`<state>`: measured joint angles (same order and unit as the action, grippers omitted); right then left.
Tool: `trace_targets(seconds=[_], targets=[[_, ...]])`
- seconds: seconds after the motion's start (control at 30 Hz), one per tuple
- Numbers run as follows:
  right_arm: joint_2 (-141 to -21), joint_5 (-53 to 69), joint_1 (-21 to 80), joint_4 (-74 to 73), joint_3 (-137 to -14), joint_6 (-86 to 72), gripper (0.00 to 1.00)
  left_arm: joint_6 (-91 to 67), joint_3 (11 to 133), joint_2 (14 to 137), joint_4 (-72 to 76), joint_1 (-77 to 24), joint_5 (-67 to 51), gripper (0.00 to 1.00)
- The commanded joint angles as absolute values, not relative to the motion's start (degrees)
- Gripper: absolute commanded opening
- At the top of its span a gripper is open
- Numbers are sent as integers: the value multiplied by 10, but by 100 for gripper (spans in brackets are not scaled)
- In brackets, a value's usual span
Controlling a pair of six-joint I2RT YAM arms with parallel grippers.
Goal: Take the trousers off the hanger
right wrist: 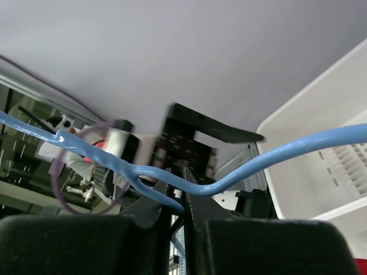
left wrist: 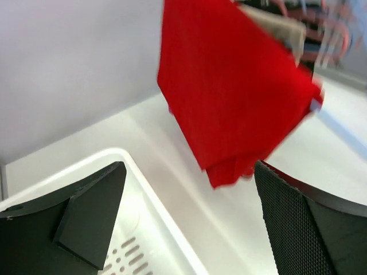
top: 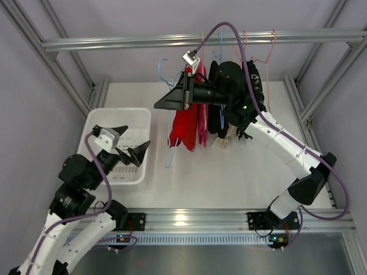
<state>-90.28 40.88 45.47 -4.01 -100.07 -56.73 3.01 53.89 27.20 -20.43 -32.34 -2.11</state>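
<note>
Over the table (top: 241, 172) the trousers (top: 184, 129) hang vertically.

The white table (top: 229, 172) sits inside a frame of aluminium rails (top: 35, 48); pale grey-lilac walls (top: 17, 132) stand left, right and behind the table; 1 overhead rail (top: 172, 41) crosses above its far edge; 1 slotted rail (top: 195, 219) runs along its near edge, catching bright glare.

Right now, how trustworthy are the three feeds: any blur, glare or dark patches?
Top external: sharp and evenly lit, with one glare spot on the front rail. Left wrist: the trousers look soft-edged, the pink hangers behind them smeared. Right wrist: the hanger wire is crisp with bright highlights; the right gripper is nearly black, the background out of focus.
</note>
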Motion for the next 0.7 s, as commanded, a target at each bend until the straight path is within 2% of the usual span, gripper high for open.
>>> trace_targets(seconds=[0.0, 0.27, 0.67], targets=[[-860, 435, 449, 121, -1059, -559, 0, 121, 455, 228, -148, -323, -81, 98], [-891, 425, 452, 112, -1114, -570, 0, 131, 346, 246, 19, -323, -125, 94], [-904, 440, 451, 134, -1120, -584, 0, 92, 293, 364, 274, -324, -137, 90]])
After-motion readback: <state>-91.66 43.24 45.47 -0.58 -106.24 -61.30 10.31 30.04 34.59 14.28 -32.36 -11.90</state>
